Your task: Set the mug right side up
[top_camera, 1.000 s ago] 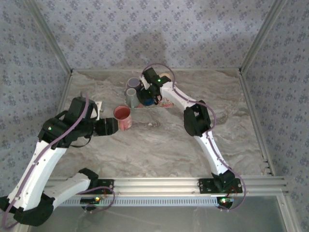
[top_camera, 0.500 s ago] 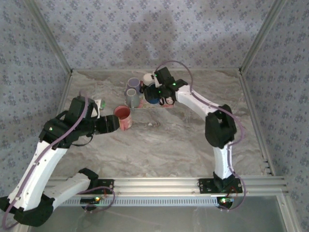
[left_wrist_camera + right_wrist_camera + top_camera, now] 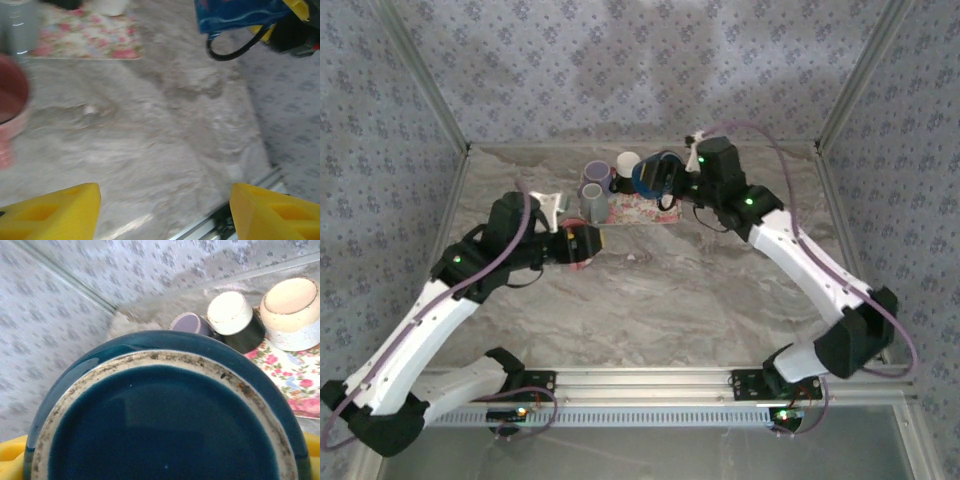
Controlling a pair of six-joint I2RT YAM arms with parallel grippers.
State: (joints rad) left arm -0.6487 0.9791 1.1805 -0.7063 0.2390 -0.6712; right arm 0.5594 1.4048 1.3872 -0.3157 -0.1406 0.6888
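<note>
Near the floral mat [image 3: 642,211], glossy round blue mug [image 3: 650,177] clasped in right pincer [image 3: 663,180]; left pincer [image 3: 165,210] gaping, empty.

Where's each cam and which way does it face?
Top: above and behind, looking down at the table; left arm, right arm show.
Left wrist: raised, facing across the table; open left fingers at the bottom.
Right wrist: close on the blue mug's base; right fingers clamp it.
Shared: all three see the blue mug and mat.
</note>
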